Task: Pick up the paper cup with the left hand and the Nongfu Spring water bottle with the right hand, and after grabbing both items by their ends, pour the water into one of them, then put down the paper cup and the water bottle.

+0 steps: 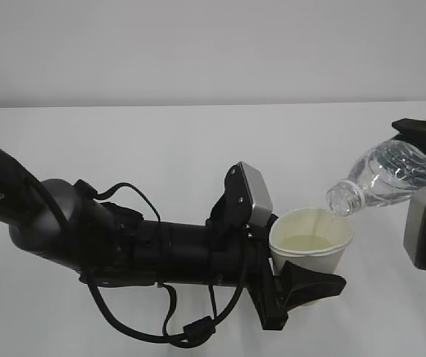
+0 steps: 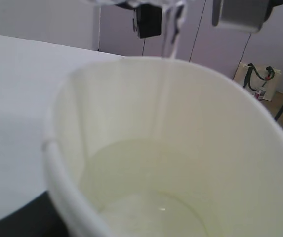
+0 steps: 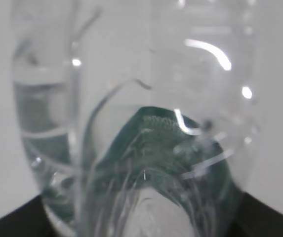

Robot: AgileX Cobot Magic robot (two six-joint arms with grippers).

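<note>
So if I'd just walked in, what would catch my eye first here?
Probably the clear water bottle tipped on its side at the right, its open neck just above the white paper cup near the middle. The left pincer holds that cup low down, and a thin stream of water runs into the pale pool at its bottom.
</note>
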